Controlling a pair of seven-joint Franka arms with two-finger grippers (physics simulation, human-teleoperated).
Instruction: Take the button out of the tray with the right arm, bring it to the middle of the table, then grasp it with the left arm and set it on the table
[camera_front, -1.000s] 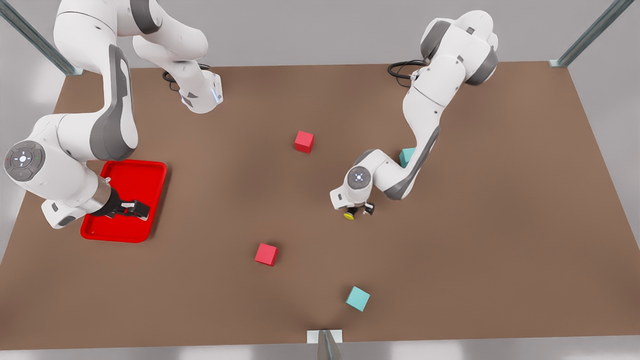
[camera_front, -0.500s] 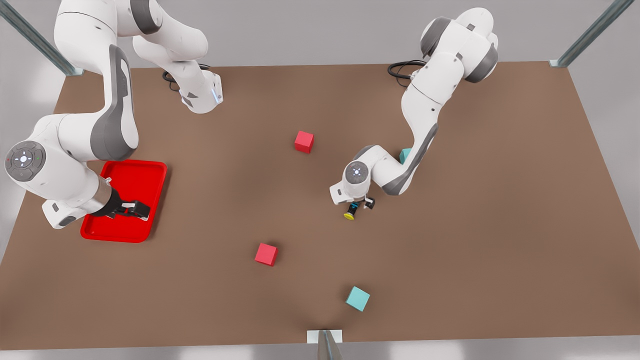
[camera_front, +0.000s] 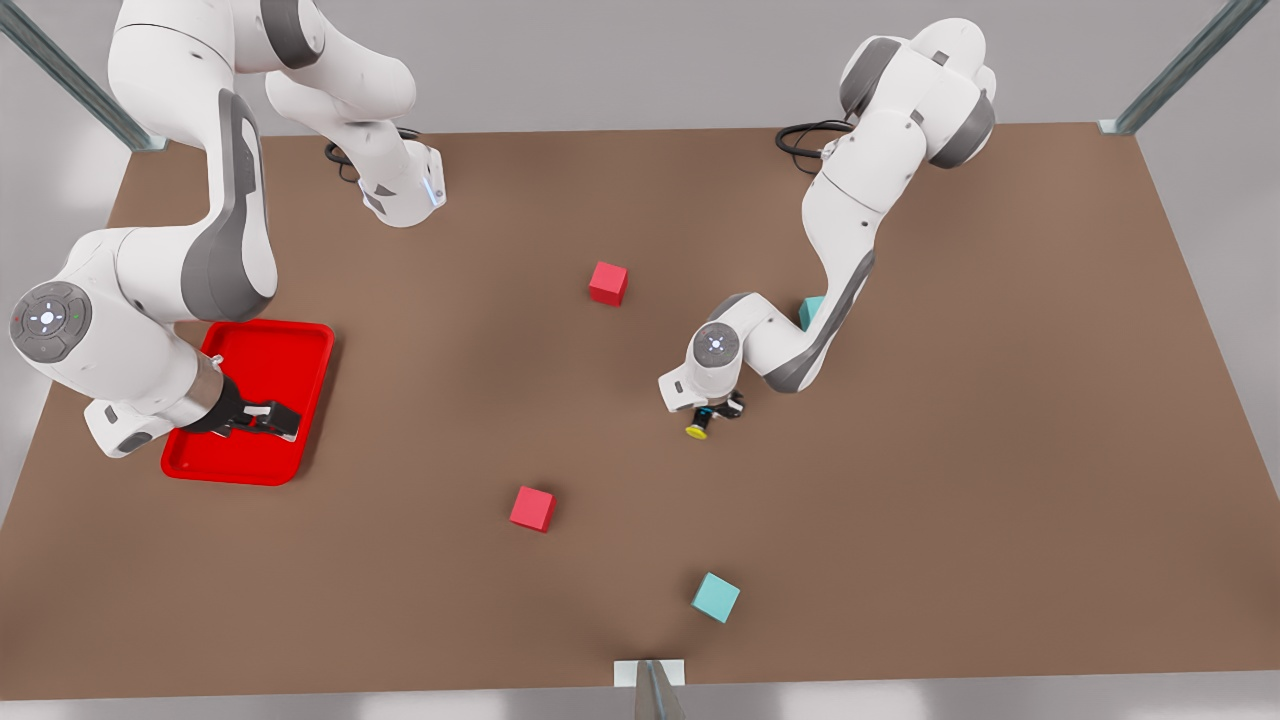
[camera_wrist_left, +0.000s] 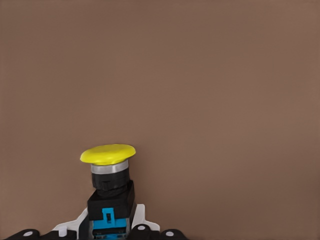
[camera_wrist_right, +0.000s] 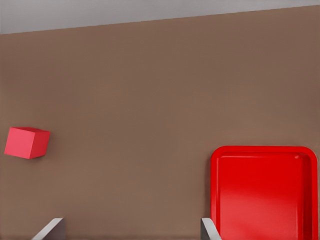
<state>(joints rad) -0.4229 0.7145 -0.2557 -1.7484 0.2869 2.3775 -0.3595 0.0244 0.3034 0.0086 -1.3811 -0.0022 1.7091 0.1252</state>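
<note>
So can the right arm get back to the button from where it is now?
Probably not easily: the right gripper hangs open over the tray, far across the table from the button, which the left gripper already holds.

- The left gripper (camera_front: 718, 412), closed on the button (camera_front: 697, 430), is low over the table (camera_front: 1000, 450) near its middle; bare brown surface lies all around it.
- Nearest obstacles: a red cube (camera_front: 532, 508) to the front view's left and nearer, and a teal cube (camera_front: 716, 597) near the near edge.
- Another red cube (camera_front: 608, 283) stands farther back; a teal cube (camera_front: 811, 312) is partly hidden behind the left arm.
- The right gripper (camera_front: 268, 420), its fingers apart, waits above the tray (camera_front: 300, 345) at the far left.
</note>
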